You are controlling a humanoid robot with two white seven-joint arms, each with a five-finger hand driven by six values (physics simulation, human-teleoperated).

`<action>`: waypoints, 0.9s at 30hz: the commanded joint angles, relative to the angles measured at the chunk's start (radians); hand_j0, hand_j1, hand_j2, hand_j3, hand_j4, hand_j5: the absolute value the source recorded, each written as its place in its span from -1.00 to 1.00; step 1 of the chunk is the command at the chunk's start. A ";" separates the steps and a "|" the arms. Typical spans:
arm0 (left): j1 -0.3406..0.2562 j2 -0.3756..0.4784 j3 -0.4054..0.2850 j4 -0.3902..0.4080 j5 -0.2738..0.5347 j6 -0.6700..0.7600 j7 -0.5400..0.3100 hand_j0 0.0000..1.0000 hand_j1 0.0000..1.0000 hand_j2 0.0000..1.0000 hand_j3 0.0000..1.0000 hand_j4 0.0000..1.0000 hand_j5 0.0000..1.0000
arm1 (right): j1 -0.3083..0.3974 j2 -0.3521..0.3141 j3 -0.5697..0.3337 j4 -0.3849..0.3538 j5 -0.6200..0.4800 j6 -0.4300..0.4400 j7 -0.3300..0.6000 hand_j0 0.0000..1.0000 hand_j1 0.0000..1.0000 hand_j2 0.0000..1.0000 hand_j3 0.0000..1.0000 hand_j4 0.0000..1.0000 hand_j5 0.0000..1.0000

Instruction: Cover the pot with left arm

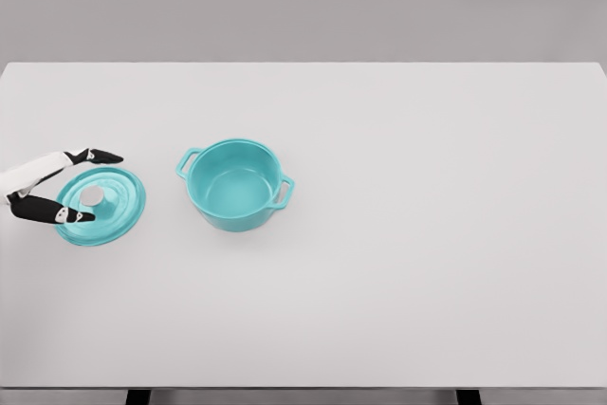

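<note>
A teal pot (235, 183) with two side handles stands uncovered on the white table, left of the middle. Its teal lid (102, 205) with a grey knob lies flat on the table to the pot's left. My left hand (83, 187) comes in from the left edge and hovers at the lid's left side. Its black fingers (102, 156) are spread, one above the lid's far rim and one at its near rim, holding nothing. The right arm does not show.
The white table (427, 234) stretches wide to the right of the pot; its far edge meets a grey wall.
</note>
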 commanded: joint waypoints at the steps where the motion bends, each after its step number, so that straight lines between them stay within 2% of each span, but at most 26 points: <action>1: 0.000 -0.004 0.001 0.010 0.005 0.001 0.000 0.62 0.62 0.62 0.62 0.62 0.62 | 0.000 0.000 0.000 0.000 0.001 0.000 0.000 1.00 1.00 1.00 1.00 1.00 1.00; 16: 0.018 0.004 -0.001 0.007 0.033 0.001 -0.019 0.62 0.62 0.62 0.62 0.62 0.62 | 0.000 0.000 0.000 0.000 0.001 0.000 0.000 1.00 1.00 1.00 1.00 1.00 1.00; 27: 0.012 -0.005 -0.001 0.049 0.031 0.001 -0.017 0.57 0.57 0.57 0.57 0.57 0.57 | 0.000 0.000 0.000 0.000 0.001 0.000 0.000 1.00 1.00 1.00 1.00 1.00 1.00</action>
